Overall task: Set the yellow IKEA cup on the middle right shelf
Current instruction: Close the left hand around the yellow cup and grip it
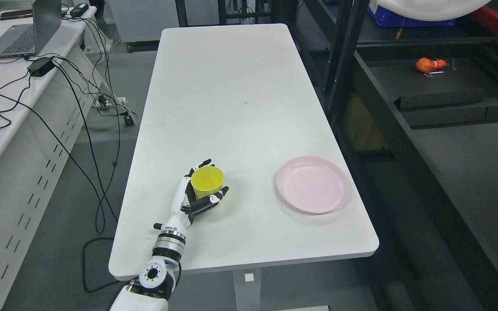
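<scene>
Our left hand [199,190] reaches in from the lower left and wraps the yellow cup [207,180], which stands upright with its mouth open toward us on the white table [231,95]. Our fingers [203,164] curl around the cup's far side while the thumb [214,199] closes on its near side, so the cup is clasped between them; whether it rests on the table or is lifted just off it, we cannot tell. The cup sits in the near left part of the table, near the left edge and a fair way back from the near edge. To its right, well apart, a pink plate [312,185] lies flat near the table's right edge, with bare table between the two. The whole far half of the table is bare white surface up to the far edge.

Beyond the right edge stands a dark shelf unit [404,142], its black upright [339,56] rising just beside the table's far right side. On a far shelf board lies a small orange object [426,65]. To the left, across a strip of grey floor strewn with black cables [84,142], runs a second white table [11,108] carrying a laptop [26,32] and a power brick [40,66].
</scene>
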Motion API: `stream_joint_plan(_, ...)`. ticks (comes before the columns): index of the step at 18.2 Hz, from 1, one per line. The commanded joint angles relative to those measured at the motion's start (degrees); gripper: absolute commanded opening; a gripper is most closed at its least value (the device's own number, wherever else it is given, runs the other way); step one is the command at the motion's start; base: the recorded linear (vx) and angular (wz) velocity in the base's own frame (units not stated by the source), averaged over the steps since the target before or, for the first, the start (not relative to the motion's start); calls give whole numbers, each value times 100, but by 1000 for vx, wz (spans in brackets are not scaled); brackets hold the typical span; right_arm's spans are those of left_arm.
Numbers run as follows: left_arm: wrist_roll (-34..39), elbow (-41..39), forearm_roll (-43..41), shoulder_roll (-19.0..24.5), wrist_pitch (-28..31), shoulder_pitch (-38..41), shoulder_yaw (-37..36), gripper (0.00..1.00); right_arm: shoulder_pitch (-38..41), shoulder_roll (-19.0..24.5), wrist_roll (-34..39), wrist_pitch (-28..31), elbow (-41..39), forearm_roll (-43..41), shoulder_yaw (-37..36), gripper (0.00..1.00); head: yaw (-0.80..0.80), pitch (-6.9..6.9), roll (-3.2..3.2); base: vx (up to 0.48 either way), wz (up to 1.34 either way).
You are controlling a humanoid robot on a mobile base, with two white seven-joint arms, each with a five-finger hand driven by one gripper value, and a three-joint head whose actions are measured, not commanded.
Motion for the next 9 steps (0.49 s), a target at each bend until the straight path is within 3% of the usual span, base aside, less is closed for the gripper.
stream_joint_plan(1, -12, 253, 41, 27, -717, 54, 291, 3, 79, -100, 3, 1, 0, -141, 97, 99, 0, 0, 0, 0, 0)
stream_joint_plan(4, -21, 105, 50, 27, -1112, 89, 424, 0, 79, -100, 3, 1, 0, -141, 97, 99, 0, 0, 0, 0, 0)
stream_joint_plan(9, -135, -1186, 50, 27, -1535, 791, 389, 0, 79, -100, 3, 1, 0, -141, 97, 99, 0, 0, 0, 0, 0)
